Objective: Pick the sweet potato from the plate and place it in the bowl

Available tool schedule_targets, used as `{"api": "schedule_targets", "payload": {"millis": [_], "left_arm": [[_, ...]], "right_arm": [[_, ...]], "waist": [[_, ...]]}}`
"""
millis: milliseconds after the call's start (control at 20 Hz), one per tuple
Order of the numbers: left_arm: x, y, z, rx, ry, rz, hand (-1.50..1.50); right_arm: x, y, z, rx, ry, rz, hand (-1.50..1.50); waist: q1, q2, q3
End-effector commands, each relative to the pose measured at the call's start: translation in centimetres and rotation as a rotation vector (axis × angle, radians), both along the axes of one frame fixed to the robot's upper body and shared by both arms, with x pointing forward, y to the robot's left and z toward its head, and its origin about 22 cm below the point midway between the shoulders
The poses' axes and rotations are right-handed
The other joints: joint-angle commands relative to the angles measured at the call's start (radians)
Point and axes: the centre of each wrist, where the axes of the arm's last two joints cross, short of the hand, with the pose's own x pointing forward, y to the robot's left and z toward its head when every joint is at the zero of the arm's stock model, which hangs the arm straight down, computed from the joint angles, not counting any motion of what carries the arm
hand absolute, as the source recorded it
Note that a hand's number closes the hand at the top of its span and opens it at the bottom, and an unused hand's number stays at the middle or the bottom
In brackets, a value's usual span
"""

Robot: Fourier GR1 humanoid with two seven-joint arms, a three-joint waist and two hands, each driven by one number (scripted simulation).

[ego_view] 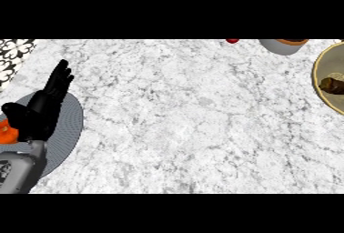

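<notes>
A brown sweet potato lies on a tan-rimmed plate that the view's right edge cuts off. Close by on the counter, at the left edge, sits a round grey dish; whether it is the bowl I cannot tell. My left hand is above that dish, open, with straight fingers pointing up and away. An orange thing peeks out beside the hand's palm at the left edge, mostly hidden. My right hand does not show.
At the top edge stand a grey container with an orange-brown inside and a small red thing. A black-and-white patterned surface fills the top left corner. White marble counter spans the middle.
</notes>
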Motion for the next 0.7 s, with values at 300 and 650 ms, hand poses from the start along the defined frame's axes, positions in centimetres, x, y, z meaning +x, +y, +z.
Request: {"api": "schedule_targets", "payload": {"millis": [300,650], "left_arm": [[0.1,-0.3,0.1,-0.004,0.000,0.001,0.00],[0.1,-0.3,-0.1,-0.025,0.004,0.024,0.00]], "right_arm": [[-1.4,-1.7,-0.8,-0.001,-0.289,-0.178,1.50],[-2.1,-2.8,-3.0,0.209,-0.408,-0.200,1.50]], "waist": [[-0.012,-0.001,0.012],[-0.058,-0.003,0.033]]}}
